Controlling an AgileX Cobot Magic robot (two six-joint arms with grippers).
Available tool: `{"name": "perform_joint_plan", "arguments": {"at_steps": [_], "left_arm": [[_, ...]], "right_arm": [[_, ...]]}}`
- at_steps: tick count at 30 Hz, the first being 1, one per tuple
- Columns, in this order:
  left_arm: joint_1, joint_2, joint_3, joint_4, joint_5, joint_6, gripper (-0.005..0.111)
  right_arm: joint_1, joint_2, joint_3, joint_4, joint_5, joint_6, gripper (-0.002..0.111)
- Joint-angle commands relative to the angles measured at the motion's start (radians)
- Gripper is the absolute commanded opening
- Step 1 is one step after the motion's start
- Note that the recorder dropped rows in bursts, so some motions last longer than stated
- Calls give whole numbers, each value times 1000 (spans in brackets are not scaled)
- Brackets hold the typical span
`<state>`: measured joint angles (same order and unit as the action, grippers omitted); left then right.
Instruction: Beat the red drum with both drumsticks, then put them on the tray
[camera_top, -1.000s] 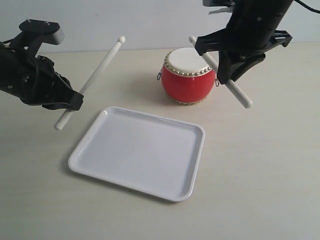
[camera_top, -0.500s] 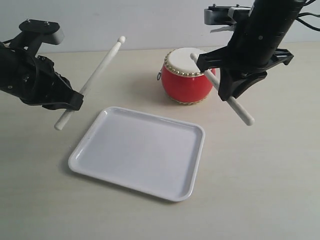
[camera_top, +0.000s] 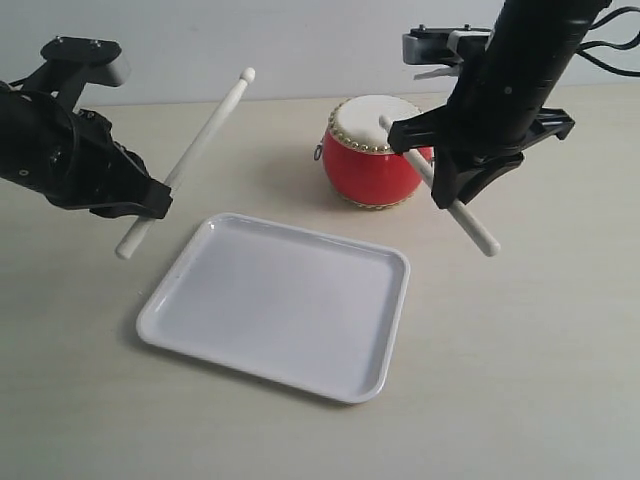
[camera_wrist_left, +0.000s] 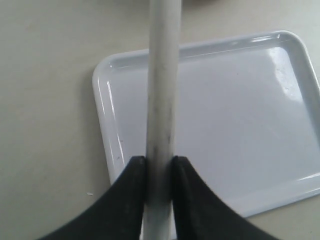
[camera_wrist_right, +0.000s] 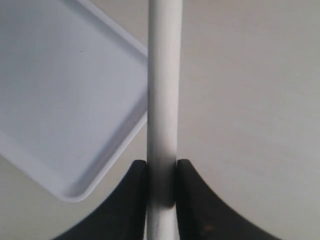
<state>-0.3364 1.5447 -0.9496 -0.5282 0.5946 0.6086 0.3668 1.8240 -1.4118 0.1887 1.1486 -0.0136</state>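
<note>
Step in hand appears to be beating. Right gripper (camera_top: 447, 183), jaws clamped on its drumstick (camera_top: 472, 226), sets the tip at the red drum (camera_top: 372, 170) skin. Left gripper (camera_top: 152, 199) clamps the second drumstick (camera_top: 205, 133) beside the tray (camera_top: 280, 300), tip well apart from the drum. The next move likely calls for swinging it onto the skin

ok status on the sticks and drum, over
Left hand shut on left stick, held away from drum. Right hand shut on right stick, tip over drum top. Tray bare, nothing blocking.
</note>
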Motion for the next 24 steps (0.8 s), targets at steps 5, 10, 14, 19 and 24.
{"name": "perform_joint_plan", "arguments": {"at_steps": [5, 10, 14, 19, 24], "left_arm": [[-2, 7, -4, -12, -1, 12, 0], [-2, 7, -4, -19, -38, 12, 0], [-2, 7, -4, -14, -31, 14, 0], [-2, 7, -4, -14, -33, 16, 0], [-2, 7, -4, -14, -35, 26, 0]], "right_arm": [[-76, -27, -136, -5, 53, -10, 0], [-76, 36, -177, 59, 72, -38, 0], [-76, 162, -173, 110, 72, -36, 0], [-76, 70, -233, 88, 72, -49, 0], [-85, -41, -198, 5, 72, -78, 0]]}}
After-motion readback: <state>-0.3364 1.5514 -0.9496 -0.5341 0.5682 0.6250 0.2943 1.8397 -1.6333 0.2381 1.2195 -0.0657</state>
